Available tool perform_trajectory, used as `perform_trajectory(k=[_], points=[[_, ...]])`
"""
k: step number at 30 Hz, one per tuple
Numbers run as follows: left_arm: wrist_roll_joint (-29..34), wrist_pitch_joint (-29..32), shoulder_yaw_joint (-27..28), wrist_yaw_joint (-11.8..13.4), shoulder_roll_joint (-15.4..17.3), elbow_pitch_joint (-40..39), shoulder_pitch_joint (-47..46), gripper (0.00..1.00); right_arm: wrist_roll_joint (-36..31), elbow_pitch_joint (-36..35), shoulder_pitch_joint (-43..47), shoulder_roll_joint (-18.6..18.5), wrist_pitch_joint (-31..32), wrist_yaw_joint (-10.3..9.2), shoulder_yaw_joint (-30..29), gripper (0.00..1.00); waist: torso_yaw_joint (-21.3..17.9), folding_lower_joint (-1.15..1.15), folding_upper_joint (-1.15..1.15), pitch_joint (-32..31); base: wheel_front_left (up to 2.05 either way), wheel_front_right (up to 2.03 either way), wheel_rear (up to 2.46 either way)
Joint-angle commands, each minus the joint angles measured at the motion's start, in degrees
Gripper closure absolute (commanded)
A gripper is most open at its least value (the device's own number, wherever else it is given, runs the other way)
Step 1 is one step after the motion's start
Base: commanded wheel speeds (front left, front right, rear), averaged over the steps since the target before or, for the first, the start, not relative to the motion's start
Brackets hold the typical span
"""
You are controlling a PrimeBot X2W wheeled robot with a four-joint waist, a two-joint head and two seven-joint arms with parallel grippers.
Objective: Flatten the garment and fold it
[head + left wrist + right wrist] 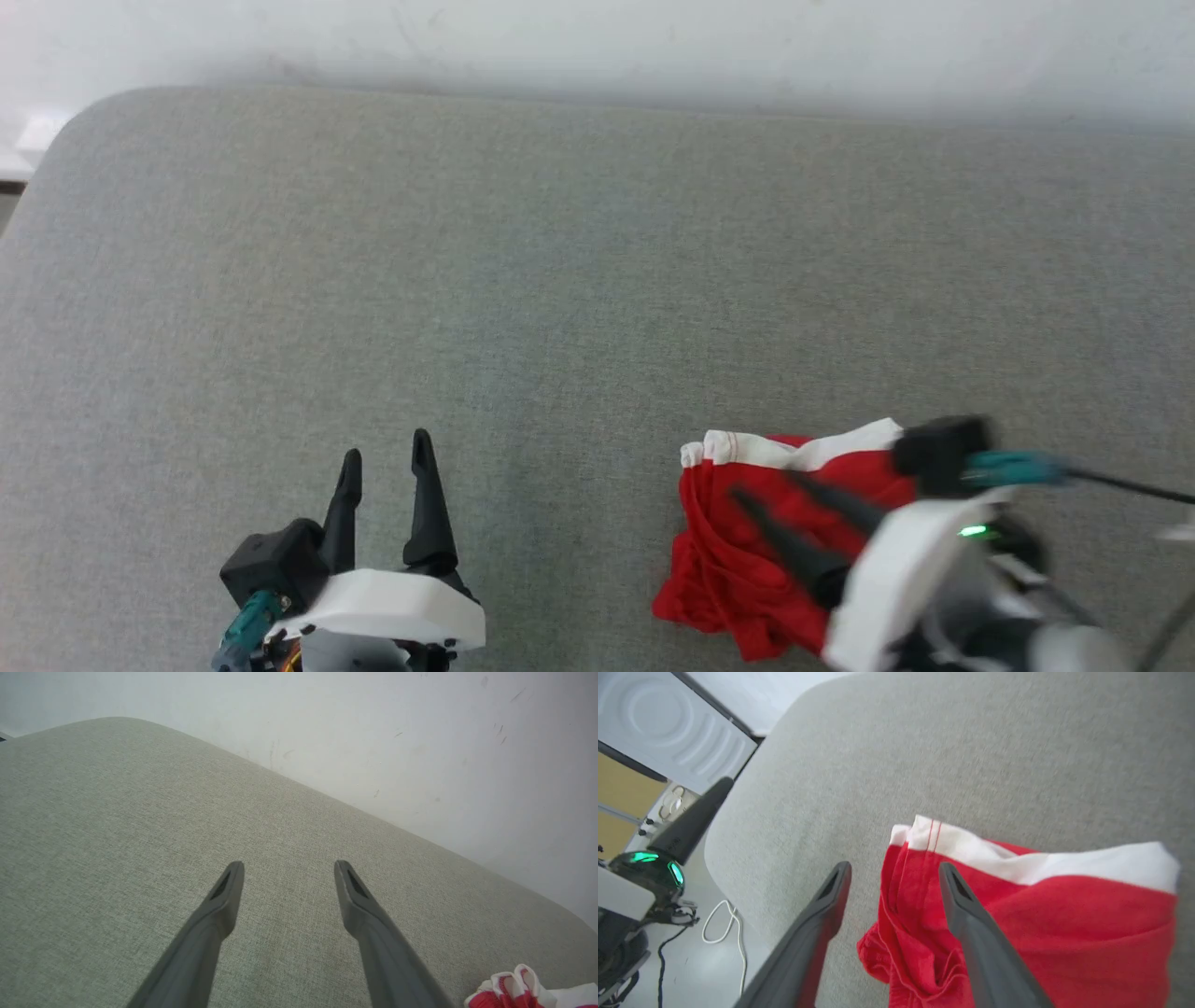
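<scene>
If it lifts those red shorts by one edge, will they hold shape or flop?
Probably flop: the shorts lie crumpled in soft folds. Likely light: the fabric looks thin. Pushed, they'd probably bunch up on the grey surface.

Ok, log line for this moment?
garment: crumpled on grey surface | left gripper: open, empty | right gripper: open, over garment

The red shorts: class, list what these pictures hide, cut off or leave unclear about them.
Head view: the right end effector and its white wrist cover the lower right of the shorts.
Left wrist view: the bottom edge cuts off all but a corner.
Right wrist view: bottom edge cuts them; crumpling hides the leg shapes.
</scene>
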Motion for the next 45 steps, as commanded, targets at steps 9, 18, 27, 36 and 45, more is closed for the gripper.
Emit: perform_trajectory(k=[9, 18, 27, 36, 45], points=[[-0.4, 0.3, 0.0, -0.3, 1.1, -0.9, 1.1, 0.0, -8.5, -6.1, 6.3, -1.0, 0.5, -0.04, -15.8, 0.0, -1.7, 0.0, 0.0, -0.7, 0.0, 0.0, 0.0], [0.0, 1.1, -0.8, -0.6, 1.6, -1.0, -0.1, 0.0, -11.7, 2.6, 5.9, -1.6, -1.6, -0.04, -13.6, 0.0, -0.4, 0.0, 0.0, 0.5, 0.0, 0.0, 0.0], [0.1, 1.3, -1.1, -0.5, 1.9, -1.0, -0.3, 0.0, -11.5, 12.0, 2.7, -1.2, -1.6, -0.04, -12.3, 0.0, 1.7, 0.0, 0.0, 1.1, 0.0, 0.0, 0.0], [0.2, 1.0, -0.9, -0.5, 1.7, -0.8, -0.8, 0.0, -11.3, 18.3, -1.1, -0.4, -4.1, -0.04, -14.3, 1.0, 1.7, 0.0, 0.0, 1.3, 0.0, 0.0, 0.0], [1.5, 1.1, -0.8, 0.2, 2.6, -2.8, -1.3, 0.0, -11.8, 17.2, -5.8, -4.1, -3.6, -0.04, -14.8, 1.0, -3.1, 0.0, 0.0, 1.6, 0.0, 0.0, 0.0]])
